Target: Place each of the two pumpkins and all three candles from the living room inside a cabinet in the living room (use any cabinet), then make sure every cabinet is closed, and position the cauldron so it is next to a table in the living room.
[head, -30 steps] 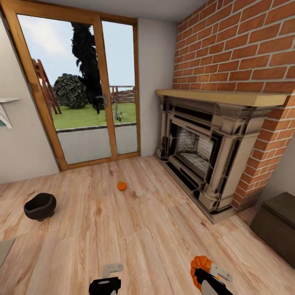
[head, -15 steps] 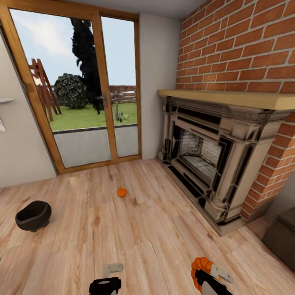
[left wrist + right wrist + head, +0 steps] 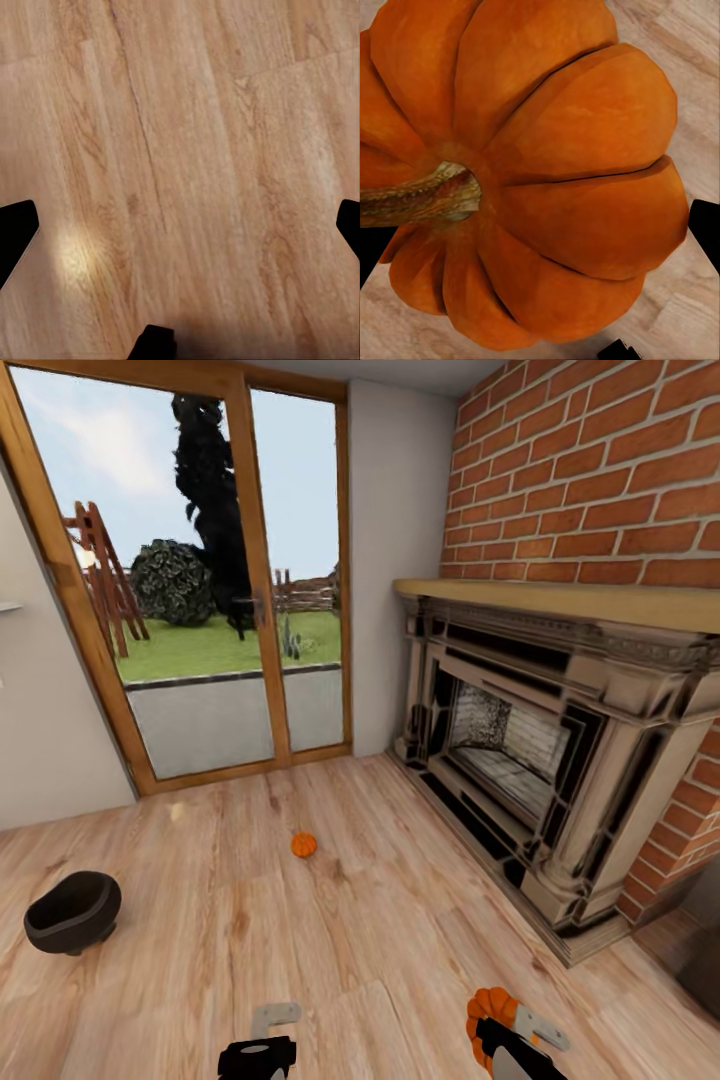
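A small orange pumpkin (image 3: 304, 845) lies on the wooden floor in front of the glass door. The black cauldron (image 3: 72, 911) stands on the floor at the far left. My right gripper (image 3: 497, 1020) is low in the head view, shut on a second pumpkin (image 3: 532, 172) with its stem pointing sideways; black fingertips (image 3: 703, 231) flank it. My left gripper (image 3: 180, 225) is open over bare floorboards, with nothing between its fingers. A dark corner of the cabinet (image 3: 705, 960) shows at the right edge. A tiny tan speck (image 3: 178, 812) lies near the door, too small to identify.
A brick wall with a stone fireplace (image 3: 540, 760) and its raised hearth runs along the right. A wood-framed glass door (image 3: 210, 590) stands ahead, and a white wall (image 3: 40, 740) stands at the left. Wooden floor lies between them.
The whole view has shifted: the fireplace now looms larger, the cabinet has slid almost out at the right, and the floor pumpkin and cauldron sit lower. Both grippers keep their pose.
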Controlling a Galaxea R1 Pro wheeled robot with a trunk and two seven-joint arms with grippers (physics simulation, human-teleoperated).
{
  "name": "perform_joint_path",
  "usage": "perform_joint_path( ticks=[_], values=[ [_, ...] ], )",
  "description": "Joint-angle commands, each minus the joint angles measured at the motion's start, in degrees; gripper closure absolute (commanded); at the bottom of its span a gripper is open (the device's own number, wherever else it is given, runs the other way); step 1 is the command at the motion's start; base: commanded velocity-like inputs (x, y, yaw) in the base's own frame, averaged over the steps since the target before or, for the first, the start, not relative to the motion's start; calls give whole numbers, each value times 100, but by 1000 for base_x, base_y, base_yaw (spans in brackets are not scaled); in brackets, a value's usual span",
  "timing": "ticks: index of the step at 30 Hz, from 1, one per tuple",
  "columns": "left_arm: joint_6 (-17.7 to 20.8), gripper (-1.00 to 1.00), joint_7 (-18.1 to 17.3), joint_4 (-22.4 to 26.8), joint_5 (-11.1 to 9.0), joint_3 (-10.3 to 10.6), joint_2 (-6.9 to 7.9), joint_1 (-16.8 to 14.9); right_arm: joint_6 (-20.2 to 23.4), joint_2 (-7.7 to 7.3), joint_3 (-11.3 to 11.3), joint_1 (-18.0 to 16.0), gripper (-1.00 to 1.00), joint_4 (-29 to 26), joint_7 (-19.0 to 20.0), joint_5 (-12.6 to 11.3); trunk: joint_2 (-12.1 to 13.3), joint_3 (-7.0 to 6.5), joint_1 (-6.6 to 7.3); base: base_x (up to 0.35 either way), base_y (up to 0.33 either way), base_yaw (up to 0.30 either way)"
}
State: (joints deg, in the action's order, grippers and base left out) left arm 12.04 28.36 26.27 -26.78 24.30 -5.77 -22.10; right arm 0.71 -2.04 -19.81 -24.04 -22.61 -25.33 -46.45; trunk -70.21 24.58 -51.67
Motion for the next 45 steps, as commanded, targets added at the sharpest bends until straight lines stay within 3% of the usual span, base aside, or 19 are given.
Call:
perform_joint_path(
  ticks=[1,45],
  values=[
    [27,-100,47,10,-37,48,6,-4,8,-7,-50,-4,100,-11,-51,-22,-4,6,-3,293,164,0],
    [34,-100,47,10,-45,48,10,-4,8,-9,-50,-4,100,-24,-44,-30,-4,6,-3,293,118,0]
  ],
)
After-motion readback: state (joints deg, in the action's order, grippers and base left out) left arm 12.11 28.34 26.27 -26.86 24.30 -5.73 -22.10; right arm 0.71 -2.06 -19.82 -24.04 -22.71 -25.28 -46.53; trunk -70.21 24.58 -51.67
